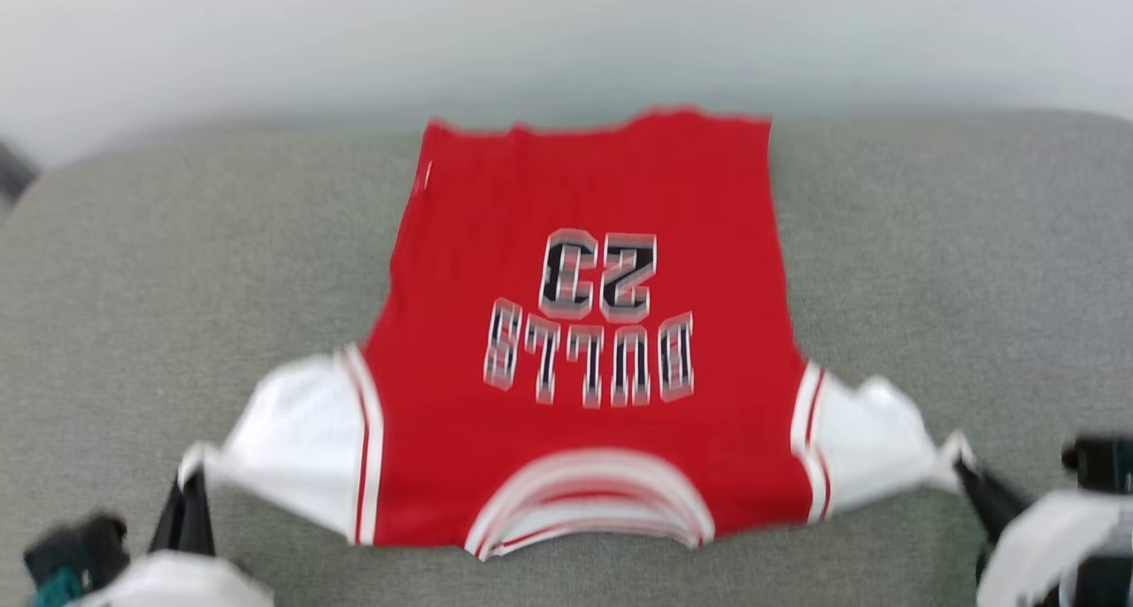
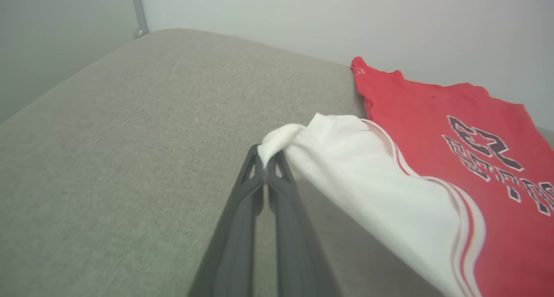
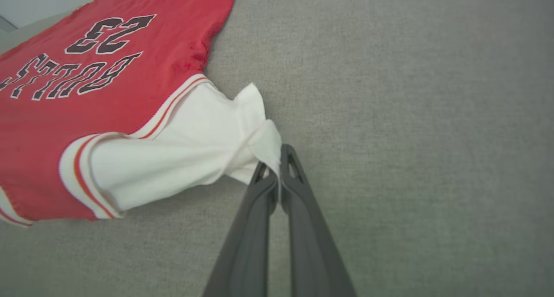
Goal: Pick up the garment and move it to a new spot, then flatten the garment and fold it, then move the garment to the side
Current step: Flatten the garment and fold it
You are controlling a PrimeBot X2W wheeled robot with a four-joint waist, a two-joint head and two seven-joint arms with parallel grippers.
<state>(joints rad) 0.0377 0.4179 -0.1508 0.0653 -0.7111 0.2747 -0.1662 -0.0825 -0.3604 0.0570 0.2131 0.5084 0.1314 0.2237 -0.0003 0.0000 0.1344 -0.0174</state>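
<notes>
The garment (image 1: 584,324) lies on the cushion (image 1: 974,262) — left hand (image 1: 190,481), right hand (image 1: 963,470) flanking.

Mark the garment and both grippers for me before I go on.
garment (image 1: 584,182): head view, on the plain red cloth past the number.
left gripper (image 2: 265,154): left wrist view, midway between its closed fingertips.
right gripper (image 3: 277,160): right wrist view, midway between its closed fingertips.

Even soft light, head view blurred

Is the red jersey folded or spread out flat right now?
Spread out, print up: the garment lies open on the grey cushion, its white sleeves pinched by the left gripper and right gripper.
</notes>
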